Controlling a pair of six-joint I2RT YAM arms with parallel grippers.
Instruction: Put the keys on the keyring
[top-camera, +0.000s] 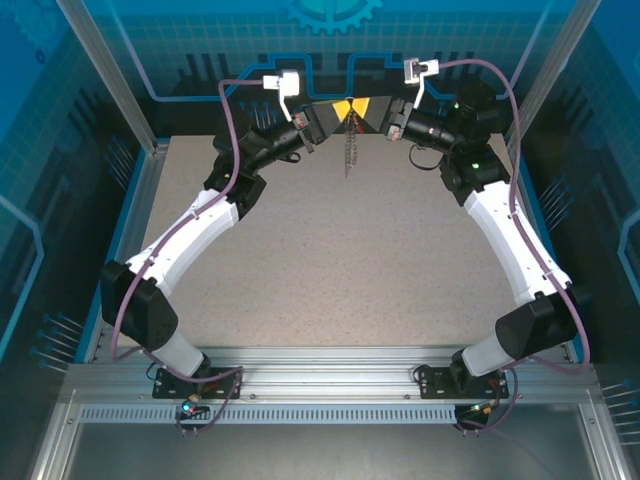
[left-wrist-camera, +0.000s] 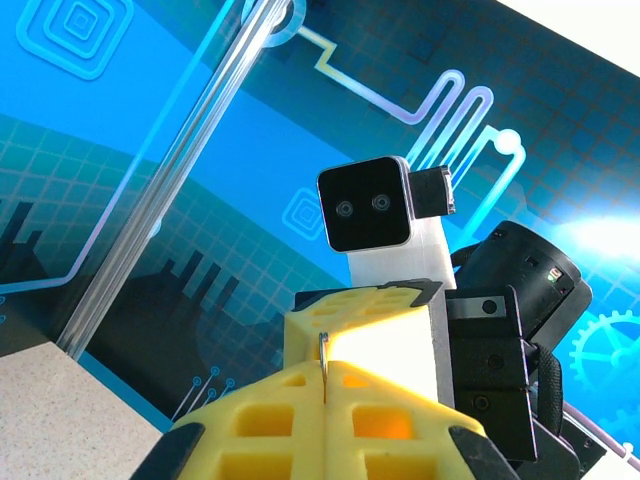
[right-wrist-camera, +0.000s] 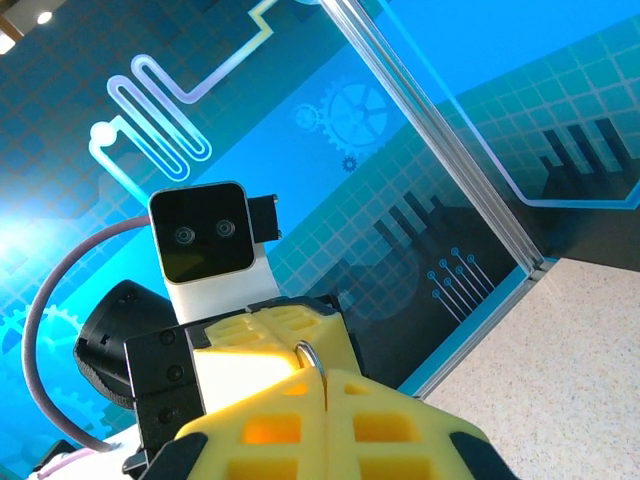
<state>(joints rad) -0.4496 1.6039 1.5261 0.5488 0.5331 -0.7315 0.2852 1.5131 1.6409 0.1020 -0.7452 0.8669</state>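
Observation:
Both grippers meet tip to tip, raised above the far middle of the table. My left gripper (top-camera: 333, 112) is shut, its yellow fingers (left-wrist-camera: 270, 410) pinching a thin silvery ring (left-wrist-camera: 323, 350) edge-on. My right gripper (top-camera: 366, 112) is shut too, with a silvery ring (right-wrist-camera: 310, 352) arching out from between its yellow pads (right-wrist-camera: 390, 410). From the meeting point the dark keyring (top-camera: 347, 150) hangs down like a chain above the table. The red-headed key shows just below the yellow fingers. Each wrist view faces the other arm's camera block.
The speckled beige table (top-camera: 330, 260) spreads below the arms. A blue printed back wall (top-camera: 330, 40) stands just behind the grippers, with aluminium frame posts (top-camera: 115, 80) at the corners. The arm bases sit on the metal rail (top-camera: 320, 375) at the near edge.

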